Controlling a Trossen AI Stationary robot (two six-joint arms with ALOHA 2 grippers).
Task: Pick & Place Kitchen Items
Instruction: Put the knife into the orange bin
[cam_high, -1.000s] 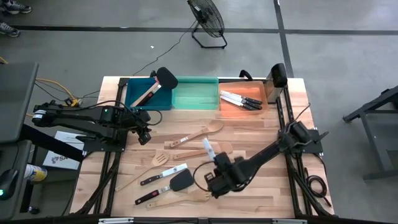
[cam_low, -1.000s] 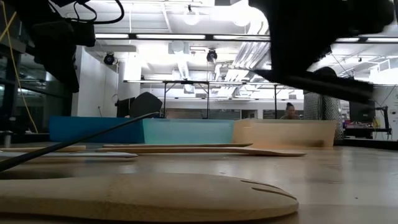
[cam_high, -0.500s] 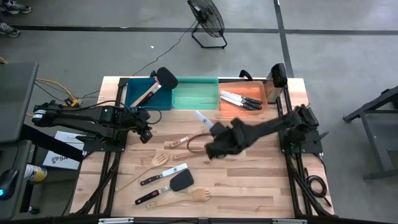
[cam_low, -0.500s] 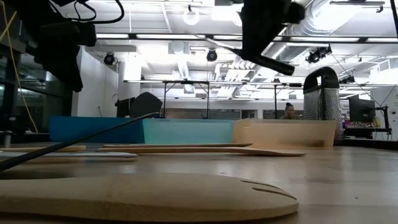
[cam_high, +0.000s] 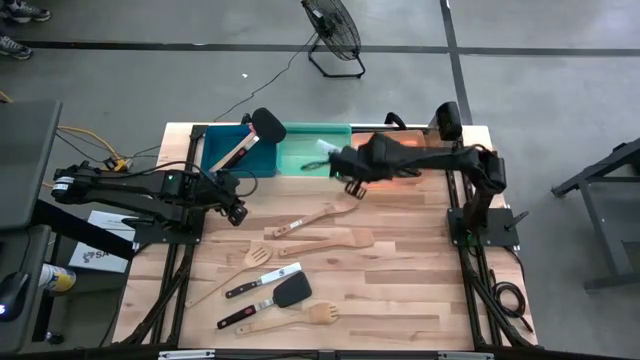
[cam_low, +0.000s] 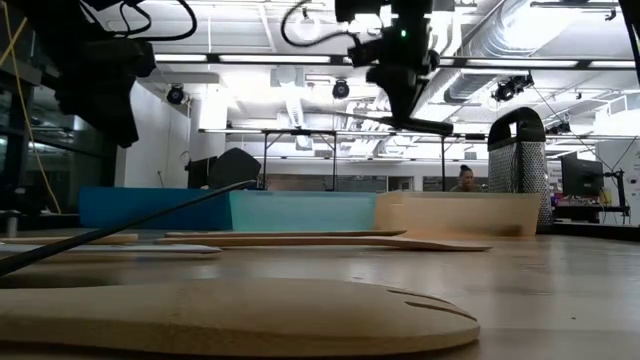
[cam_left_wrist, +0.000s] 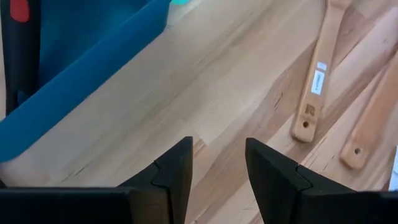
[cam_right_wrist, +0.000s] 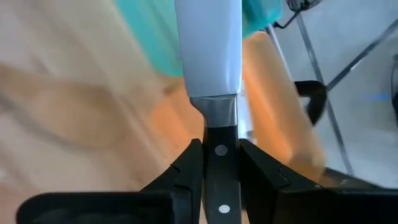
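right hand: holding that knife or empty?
Holding. In the right wrist view the right hand is shut on the knife, fingers clamping its black handle, blade pointing forward over the bins.

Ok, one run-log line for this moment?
right hand: shut on knife, above orange bin | left hand: open, empty, beside blue bin

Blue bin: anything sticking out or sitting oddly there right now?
Yes. In the blue bin, a black turner leans tilted, its head poking over the back rim beside the green bin, rather than lying flat inside. The wooden utensil beside it looks to lie inside the bin.
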